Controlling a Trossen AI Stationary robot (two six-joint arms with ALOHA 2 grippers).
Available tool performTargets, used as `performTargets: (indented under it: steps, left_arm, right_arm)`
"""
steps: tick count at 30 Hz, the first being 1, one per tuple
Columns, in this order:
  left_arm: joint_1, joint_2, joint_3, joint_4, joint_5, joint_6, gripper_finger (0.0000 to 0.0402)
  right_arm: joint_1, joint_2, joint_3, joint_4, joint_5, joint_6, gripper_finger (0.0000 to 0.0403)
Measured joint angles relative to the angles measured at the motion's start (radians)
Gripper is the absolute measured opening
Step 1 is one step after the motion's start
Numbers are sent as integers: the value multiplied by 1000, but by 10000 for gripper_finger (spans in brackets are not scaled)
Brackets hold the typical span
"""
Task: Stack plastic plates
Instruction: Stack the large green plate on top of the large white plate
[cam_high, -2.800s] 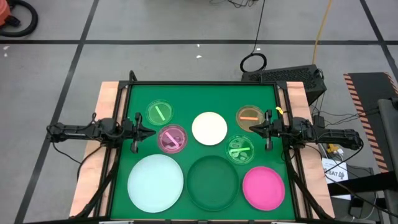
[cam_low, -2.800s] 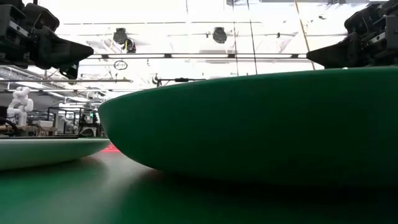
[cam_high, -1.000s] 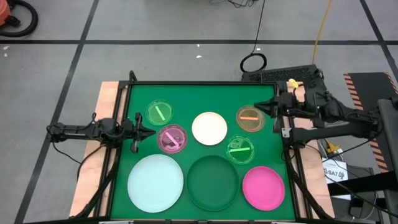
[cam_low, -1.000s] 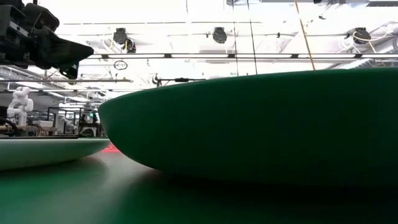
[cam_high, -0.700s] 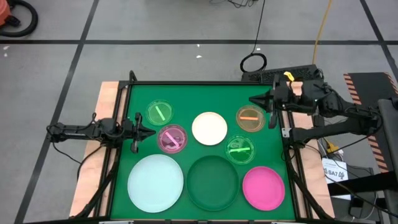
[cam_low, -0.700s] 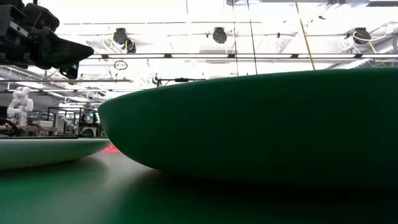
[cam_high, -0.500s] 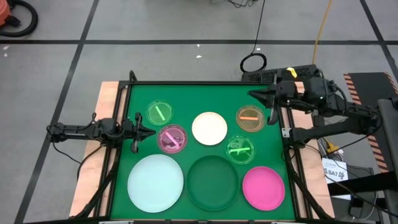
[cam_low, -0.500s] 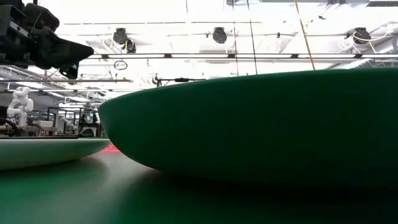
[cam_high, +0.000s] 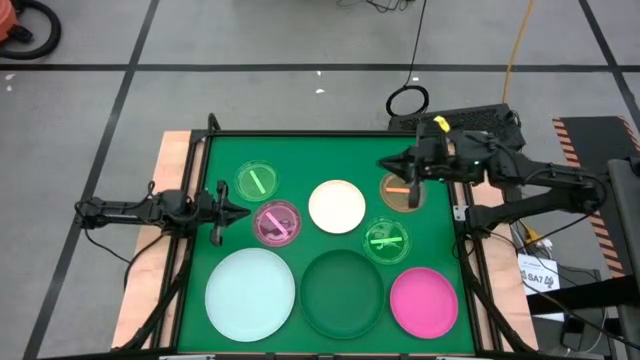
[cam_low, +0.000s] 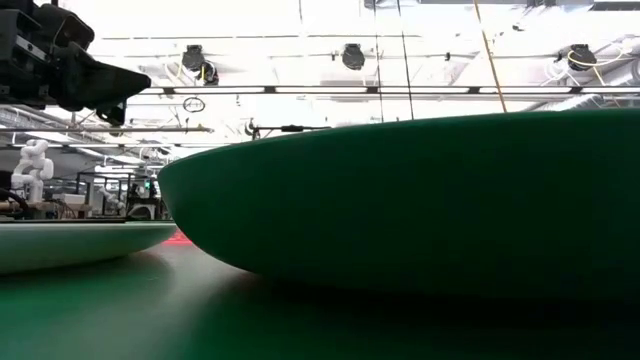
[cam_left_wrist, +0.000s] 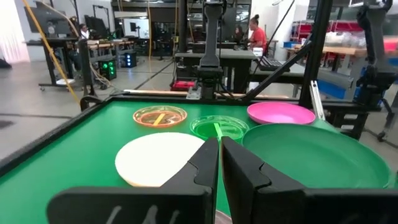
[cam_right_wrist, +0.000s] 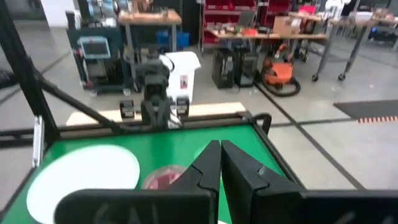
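a dark green plate (cam_low: 420, 200) fills most of the frame, resting on the green table (cam_low: 100, 310). a pale mint plate's (cam_low: 70, 240) rim lies below the left gripper (cam_low: 110, 85) fingertips.

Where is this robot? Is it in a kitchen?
No, probably a robot lab or workshop. Its green table stands on a taped grey floor. Workbenches, parts shelves and a small white robot figure fill the big room behind.
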Motion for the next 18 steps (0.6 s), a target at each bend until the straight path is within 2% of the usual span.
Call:
performTargets:
  steps: [4, 7, 12, 18]
  left_arm:
    - [9, 3, 23, -7, -37, -111, 23]
    - [3, 23, 102, -69, -37, -118, 23]
    - [0, 140, 323, -260, -71, -88, 23]
    - [0, 356, 631, -491, -109, -85, 23]
  right_arm:
    - [0, 38, 0, -35, 0, 7, 8]
    - [0, 66, 0, -72, -1, 8, 8]
    - [0, 104, 0, -163, -2, 8, 8]
    - [0, 137, 0, -321, -5, 4, 8]
